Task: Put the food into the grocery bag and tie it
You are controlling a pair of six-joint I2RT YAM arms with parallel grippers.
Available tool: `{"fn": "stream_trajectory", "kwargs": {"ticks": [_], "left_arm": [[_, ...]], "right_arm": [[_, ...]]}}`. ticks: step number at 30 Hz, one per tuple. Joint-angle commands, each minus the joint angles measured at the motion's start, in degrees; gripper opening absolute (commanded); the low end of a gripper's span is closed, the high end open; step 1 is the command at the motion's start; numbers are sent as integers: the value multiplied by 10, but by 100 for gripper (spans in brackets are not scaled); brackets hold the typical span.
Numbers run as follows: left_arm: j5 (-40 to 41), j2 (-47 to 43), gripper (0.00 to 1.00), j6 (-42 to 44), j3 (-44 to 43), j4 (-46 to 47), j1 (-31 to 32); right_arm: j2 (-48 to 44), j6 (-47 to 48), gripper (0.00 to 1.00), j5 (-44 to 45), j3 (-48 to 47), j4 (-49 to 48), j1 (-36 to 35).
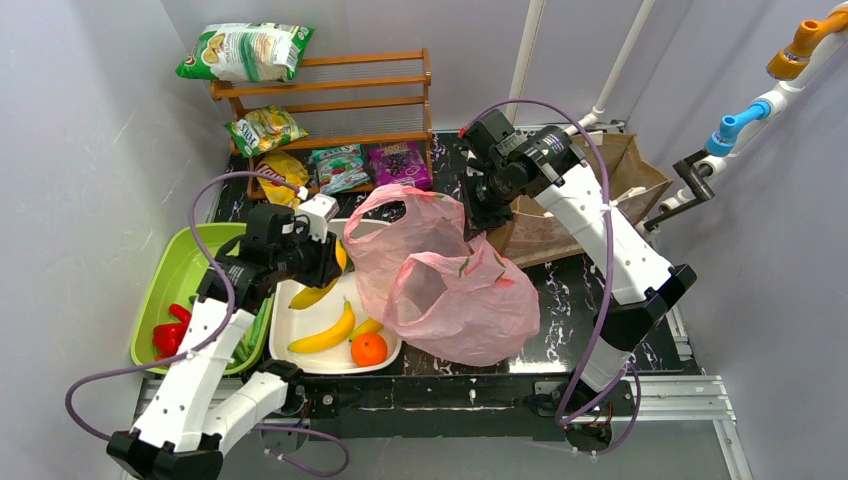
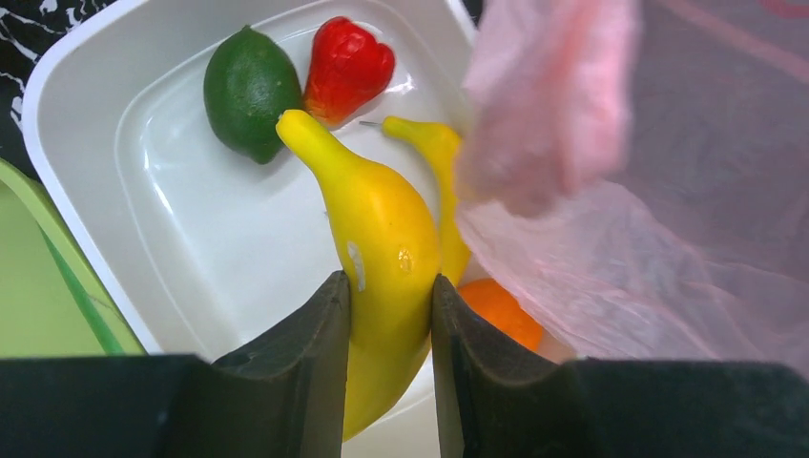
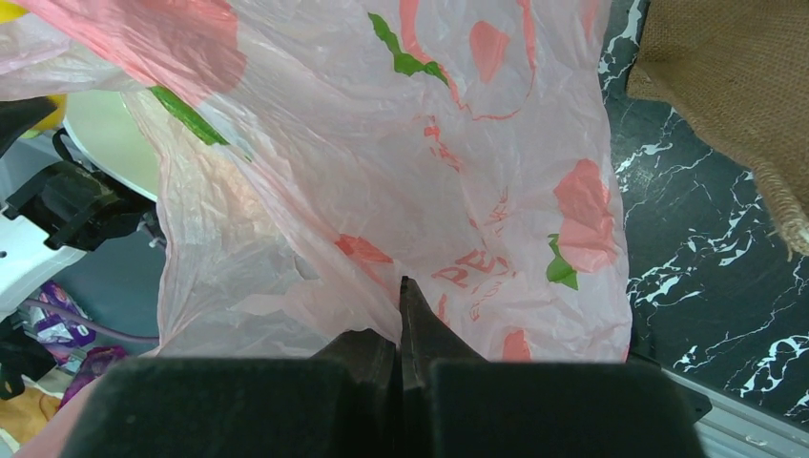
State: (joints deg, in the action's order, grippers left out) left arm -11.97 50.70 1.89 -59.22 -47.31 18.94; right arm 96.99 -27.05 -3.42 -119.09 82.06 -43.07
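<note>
- Banana is clamped between the narrowly parted jaws of the left gripper, over the white tray.
- Grocery bag sits just beside it on the counter, mouth gaping.
- Right gripper is closed, pinching the bag's plastic and lifting it.
- Orange lies in the tray's near corner.

light: bright, even, white, from overhead | shadows: soft, faint under bag | glare: small spots on banana, sheen on tray | blur: jaws soft in both wrist views, bag fold blurred in left wrist | top view: sharp
</note>
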Motion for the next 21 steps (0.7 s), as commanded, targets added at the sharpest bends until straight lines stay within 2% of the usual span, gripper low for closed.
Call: {"fn": "stream_trajectory", "kwargs": {"ticks": [1, 8, 11, 15, 21], "left_arm": [[-57, -21, 0, -31, -52, -68, 0], [-56, -23, 0, -27, -134, -137, 0], [-88, -17, 0, -21, -174, -146, 0], [-159, -14, 0, -26, -205, -117, 0], [-216, 12, 0, -83, -207, -47, 0]], "right_arm": [[1, -17, 1, -8, -5, -20, 4], [2, -31, 1, -7, -4, -23, 4], [5, -35, 1, -10, -5, -26, 4], [11, -38, 1, -15, -8, -27, 4], [19, -39, 1, -18, -21, -28, 4]]}}
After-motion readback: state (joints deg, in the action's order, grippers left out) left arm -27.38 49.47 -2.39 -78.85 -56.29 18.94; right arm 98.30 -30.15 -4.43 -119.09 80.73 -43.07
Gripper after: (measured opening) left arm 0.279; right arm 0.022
